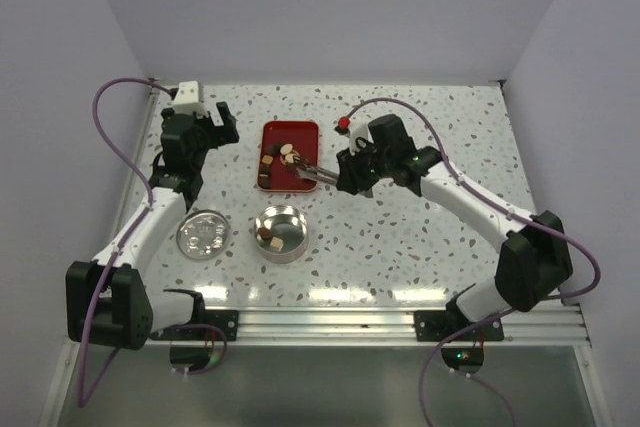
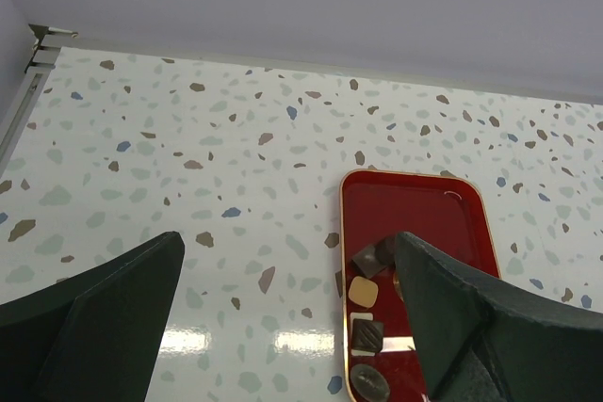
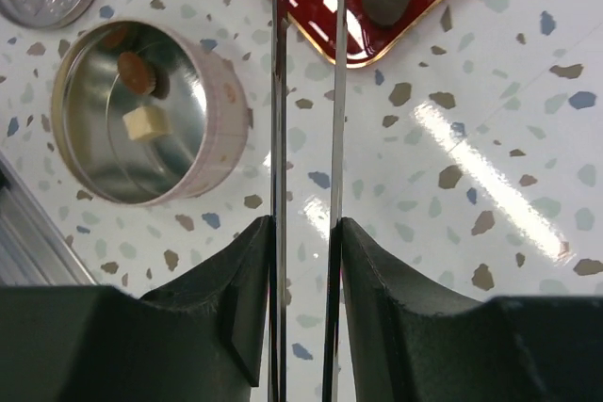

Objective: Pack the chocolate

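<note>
The right gripper (image 3: 303,237) clamps thin tweezers (image 3: 278,91) extending over the red tray (image 3: 353,42).

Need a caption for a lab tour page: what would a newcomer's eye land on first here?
The red tray at the back middle of the table stands out, dark and pale chocolate pieces clustered at its near end. The right gripper reaches toward it, shut on thin metal tweezers. Nearer the robot sits the open round tin with two pieces inside, its silver lid to its left.
</note>
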You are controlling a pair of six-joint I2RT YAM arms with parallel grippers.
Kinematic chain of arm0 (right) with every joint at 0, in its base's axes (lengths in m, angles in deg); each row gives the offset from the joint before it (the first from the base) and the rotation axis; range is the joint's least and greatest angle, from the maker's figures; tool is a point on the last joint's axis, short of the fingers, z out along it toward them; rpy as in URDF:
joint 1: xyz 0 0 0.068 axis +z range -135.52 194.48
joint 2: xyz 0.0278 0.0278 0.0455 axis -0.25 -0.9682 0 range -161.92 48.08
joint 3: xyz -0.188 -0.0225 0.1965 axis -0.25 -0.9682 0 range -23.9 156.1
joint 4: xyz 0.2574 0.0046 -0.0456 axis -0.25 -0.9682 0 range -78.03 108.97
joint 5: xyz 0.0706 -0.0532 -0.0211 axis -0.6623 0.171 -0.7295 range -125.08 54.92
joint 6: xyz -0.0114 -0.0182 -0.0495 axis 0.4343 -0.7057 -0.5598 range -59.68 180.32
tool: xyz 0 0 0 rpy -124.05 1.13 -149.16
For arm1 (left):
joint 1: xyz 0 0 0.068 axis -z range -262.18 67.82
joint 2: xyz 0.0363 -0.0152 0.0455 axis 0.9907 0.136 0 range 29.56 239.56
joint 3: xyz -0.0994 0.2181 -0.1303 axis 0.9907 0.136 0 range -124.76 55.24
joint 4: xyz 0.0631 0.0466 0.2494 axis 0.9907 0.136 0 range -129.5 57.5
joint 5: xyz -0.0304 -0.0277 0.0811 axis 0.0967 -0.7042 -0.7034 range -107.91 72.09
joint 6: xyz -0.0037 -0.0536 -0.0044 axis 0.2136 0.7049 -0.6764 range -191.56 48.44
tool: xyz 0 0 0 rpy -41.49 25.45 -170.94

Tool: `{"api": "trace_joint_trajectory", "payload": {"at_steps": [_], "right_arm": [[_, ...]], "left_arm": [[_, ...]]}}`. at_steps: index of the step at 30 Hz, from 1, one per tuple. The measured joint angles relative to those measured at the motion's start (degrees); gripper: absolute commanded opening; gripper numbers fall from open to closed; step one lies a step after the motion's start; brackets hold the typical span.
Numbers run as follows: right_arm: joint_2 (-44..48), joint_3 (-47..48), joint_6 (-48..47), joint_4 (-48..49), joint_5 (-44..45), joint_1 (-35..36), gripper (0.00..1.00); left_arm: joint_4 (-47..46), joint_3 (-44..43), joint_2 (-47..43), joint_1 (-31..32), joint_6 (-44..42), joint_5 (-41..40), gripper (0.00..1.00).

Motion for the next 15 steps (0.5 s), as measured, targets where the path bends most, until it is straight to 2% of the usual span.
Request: {"api": "trace_joint_trajectory", "payload": {"at_steps": [6,15], "right_arm": [[-4.07,2.78,-1.25,3.56,0.11,-3.13,0.40],[-9.88,5.31,-3.13,5.53,-0.24,-3.54,0.44]], "left_arm": [[0.00,0.00,0.00,0.04,0.00,-0.15,1.00],[-0.02,0.00,0.00,0.04,-0.02,-0.17,1.00]]}}
